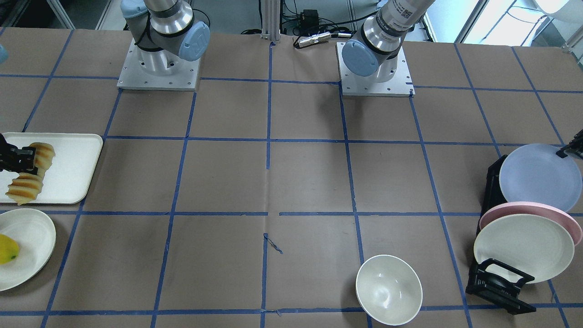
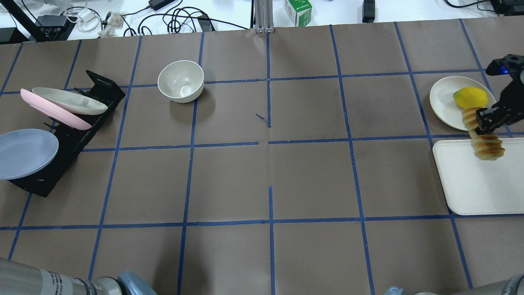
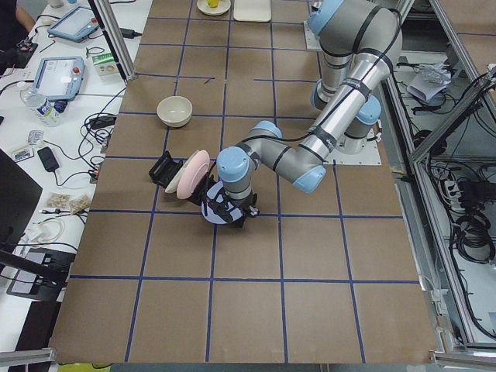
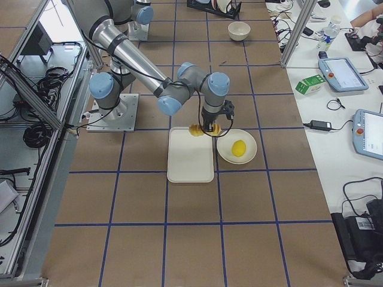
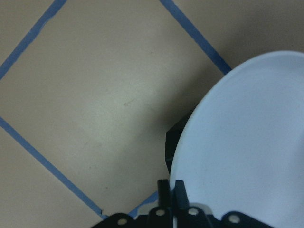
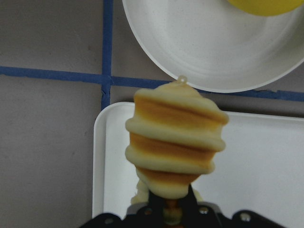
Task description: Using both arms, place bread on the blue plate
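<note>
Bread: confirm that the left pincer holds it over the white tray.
Wrong arm. The right pincer holds the bread over the white tray, as the overhead exterior view shows. The left pincer is shut on the blue plate at its rim.

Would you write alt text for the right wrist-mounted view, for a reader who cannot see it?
The right hand grips a ribbed bread loaf over the corner of a white tray; beyond lies a cream plate holding yellow fruit.
</note>
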